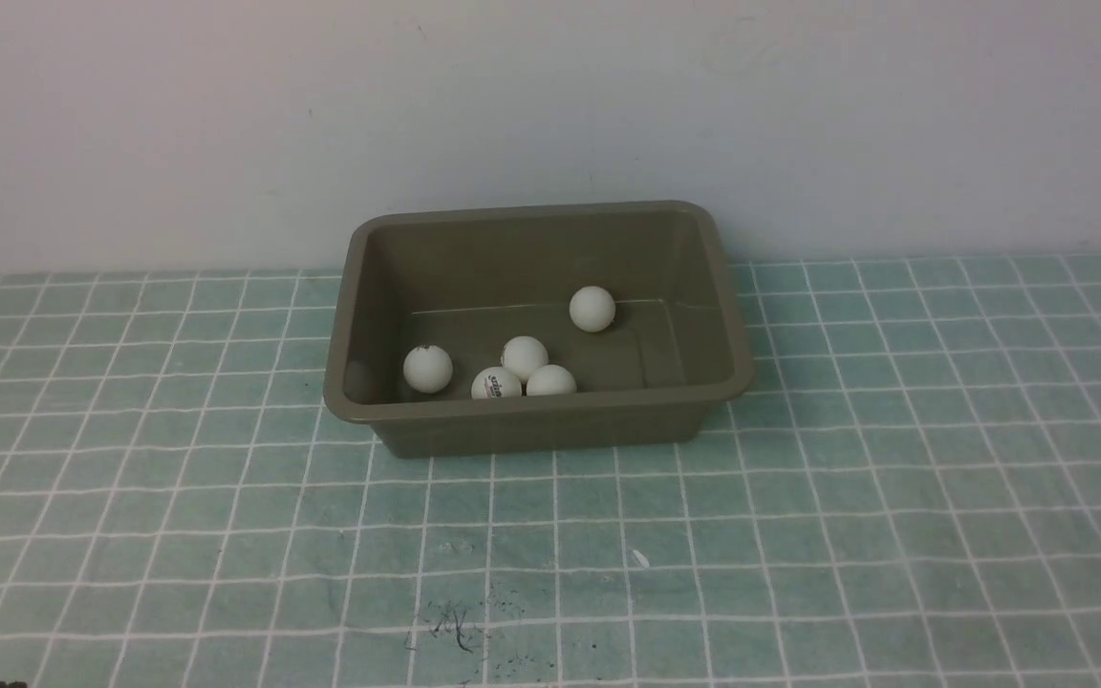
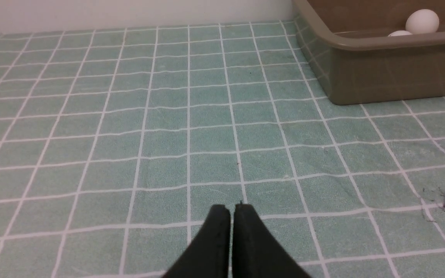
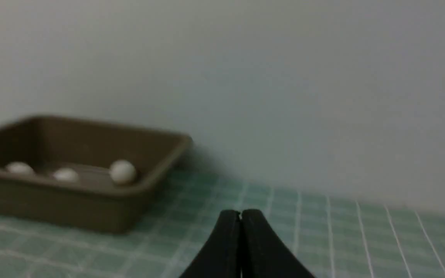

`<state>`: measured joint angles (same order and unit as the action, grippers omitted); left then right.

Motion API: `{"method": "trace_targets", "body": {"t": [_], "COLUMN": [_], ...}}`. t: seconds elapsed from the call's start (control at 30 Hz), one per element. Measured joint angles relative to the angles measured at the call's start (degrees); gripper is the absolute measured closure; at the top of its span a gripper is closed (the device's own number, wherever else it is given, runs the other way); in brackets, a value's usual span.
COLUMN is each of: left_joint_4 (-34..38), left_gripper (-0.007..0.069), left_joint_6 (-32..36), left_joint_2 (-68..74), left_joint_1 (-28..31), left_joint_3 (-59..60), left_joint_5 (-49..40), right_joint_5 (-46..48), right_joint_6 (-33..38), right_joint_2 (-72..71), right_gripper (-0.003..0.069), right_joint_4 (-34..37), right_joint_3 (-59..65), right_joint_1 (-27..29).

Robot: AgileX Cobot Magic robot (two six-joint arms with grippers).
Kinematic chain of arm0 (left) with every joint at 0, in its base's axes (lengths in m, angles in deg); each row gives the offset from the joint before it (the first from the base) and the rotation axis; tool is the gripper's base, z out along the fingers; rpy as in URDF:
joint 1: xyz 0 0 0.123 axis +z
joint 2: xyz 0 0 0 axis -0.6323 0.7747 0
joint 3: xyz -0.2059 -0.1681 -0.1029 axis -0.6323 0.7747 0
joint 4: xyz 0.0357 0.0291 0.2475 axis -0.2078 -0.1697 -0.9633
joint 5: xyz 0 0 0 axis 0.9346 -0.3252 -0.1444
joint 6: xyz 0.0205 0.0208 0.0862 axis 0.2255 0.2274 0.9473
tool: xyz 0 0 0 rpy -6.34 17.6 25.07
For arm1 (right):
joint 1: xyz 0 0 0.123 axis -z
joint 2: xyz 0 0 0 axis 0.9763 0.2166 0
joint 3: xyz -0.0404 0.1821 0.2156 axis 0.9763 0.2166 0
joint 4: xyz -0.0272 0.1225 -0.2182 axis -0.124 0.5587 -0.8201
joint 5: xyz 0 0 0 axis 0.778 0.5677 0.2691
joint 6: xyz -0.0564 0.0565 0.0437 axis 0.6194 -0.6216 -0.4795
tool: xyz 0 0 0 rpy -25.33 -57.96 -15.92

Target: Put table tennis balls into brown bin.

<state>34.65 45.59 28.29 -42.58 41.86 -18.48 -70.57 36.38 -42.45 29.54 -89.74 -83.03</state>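
We count five balls [image 1: 524, 355] lying on the floor of the bin [image 1: 539, 414], and none left on the surface [image 1: 799, 535] in any view, so we judge the task to be at its end: the loading step looks finished and both arms sit drawn back. Our left gripper [image 2: 232, 210] has its jaws pressed together with nothing between them, low over the checked cloth; the bin stands ahead of it and off to its right, well apart, with two balls peeping over the rim. Our right gripper [image 3: 240, 214] is likewise closed tight and empty; the bin lies ahead of it and to its left, well apart, and three balls show inside, though that view is soft and blurred. Within the bin, four balls gather along the wall nearer both grippers, three of them bunched close and perhaps touching, one a little aside toward the left gripper's side; the fifth rests alone near the far wall. As we read it, the next move calls for little: a check that no ball hides outside the views, and otherwise keeping both arms clear of the bin so that nothing nudges it or sets the balls rolling
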Motion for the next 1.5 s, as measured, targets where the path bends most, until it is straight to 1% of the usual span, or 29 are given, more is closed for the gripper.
{"method": "trace_targets", "body": {"t": [0.03,0.1,0.2,1.5], "left_joint_4": [0.0,0.0,0.0,-0.1], "left_gripper": [0.0629,0.0629,0.0629,0.0629], "left_joint_6": [0.0,0.0,-0.1,-0.1], "left_joint_2": [0.0,0.0,0.0,0.0], "left_joint_1": [0.0,0.0,0.0,0.0], "left_joint_3": [0.0,0.0,0.0,0.0], "left_joint_5": [0.0,0.0,0.0,0.0], "right_joint_5": [0.9,3.2,3.9,4.3], "right_joint_6": [0.0,0.0,0.0,0.0], "right_joint_2": [0.1,0.1,0.1,0.1], "right_gripper": [0.0672,0.0672,0.0672,0.0672], "right_joint_4": [0.0,0.2,0.2,0.2], "right_joint_3": [1.6,2.6,2.5,2.4], "right_joint_1": [1.8,3.5,4.5,4.5]}}
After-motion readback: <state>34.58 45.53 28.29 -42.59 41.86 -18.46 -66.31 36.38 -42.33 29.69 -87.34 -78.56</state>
